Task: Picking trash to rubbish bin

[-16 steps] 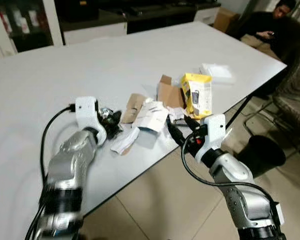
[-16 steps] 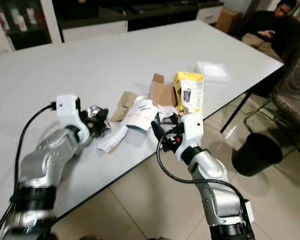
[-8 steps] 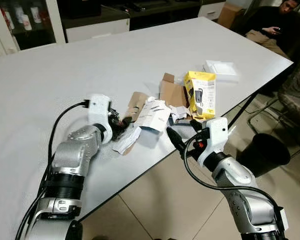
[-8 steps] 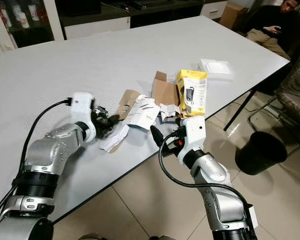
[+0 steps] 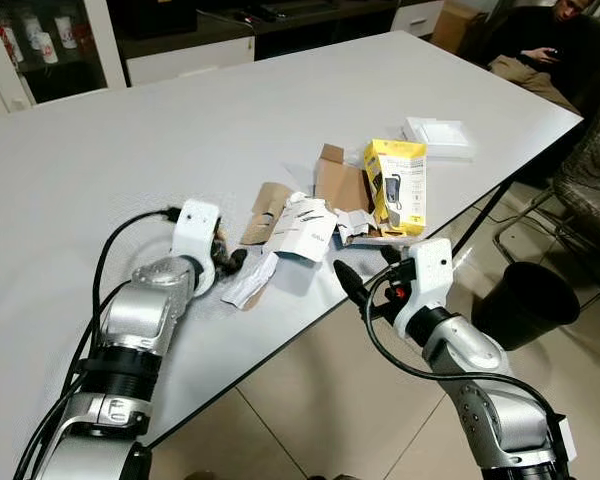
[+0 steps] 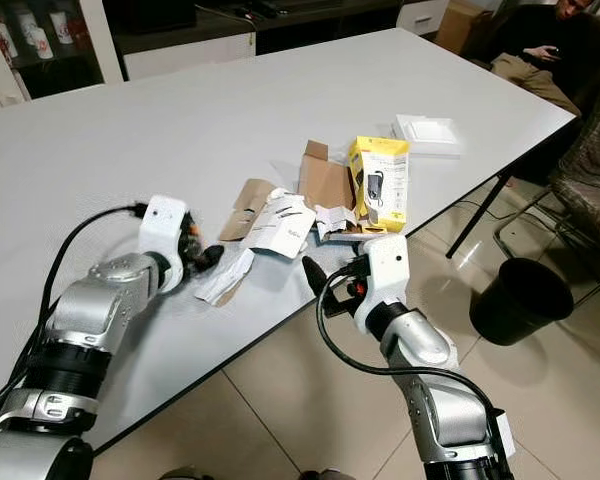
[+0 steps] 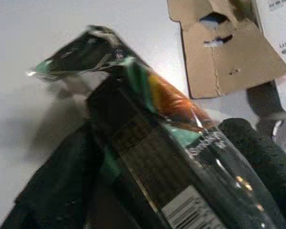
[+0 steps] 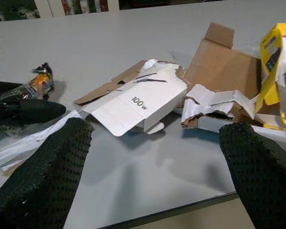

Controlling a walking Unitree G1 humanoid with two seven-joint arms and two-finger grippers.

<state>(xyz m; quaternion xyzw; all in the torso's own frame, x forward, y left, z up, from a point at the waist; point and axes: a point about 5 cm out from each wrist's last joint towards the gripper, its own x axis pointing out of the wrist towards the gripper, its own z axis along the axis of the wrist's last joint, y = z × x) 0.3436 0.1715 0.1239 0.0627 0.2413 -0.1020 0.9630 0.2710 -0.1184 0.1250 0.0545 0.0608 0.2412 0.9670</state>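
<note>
Your white table (image 5: 280,110) takes up most of the frame, its near edge running diagonally from lower left to centre right. At the upper right a person (image 5: 540,45) sits in a chair, well apart from the arms. The black rubbish bin (image 5: 528,305) stands on the tiled floor at the right, below the table edge and beyond your right arm.

The trash heap lies mid-frame near the table edge: a yellow box (image 5: 398,186) upright at its right end, brown cardboard (image 5: 340,185) just left of it, a flattened white carton (image 5: 302,228) marked "100w" in the middle, a second brown cardboard flap (image 5: 268,208) behind it, and a white paper strip (image 5: 248,281) at the lower left. A flat white box (image 5: 438,135) sits apart, further up the table toward the right.

Your left gripper (image 5: 226,262) rests on the table at centre left, beside the paper strip, clamped on a shiny dark wrapper (image 7: 148,138) with green and orange print and a barcode. Your right gripper (image 5: 365,285) hovers at the table edge below the yellow box, fingers (image 8: 43,171) spread wide, holding nothing; the white carton and torn cardboard lie between it and the rest of the heap.

Compared with a second ago, your left gripper sits lower and tilted differently, wrapper kept in its hold, while the right has barely shifted.
</note>
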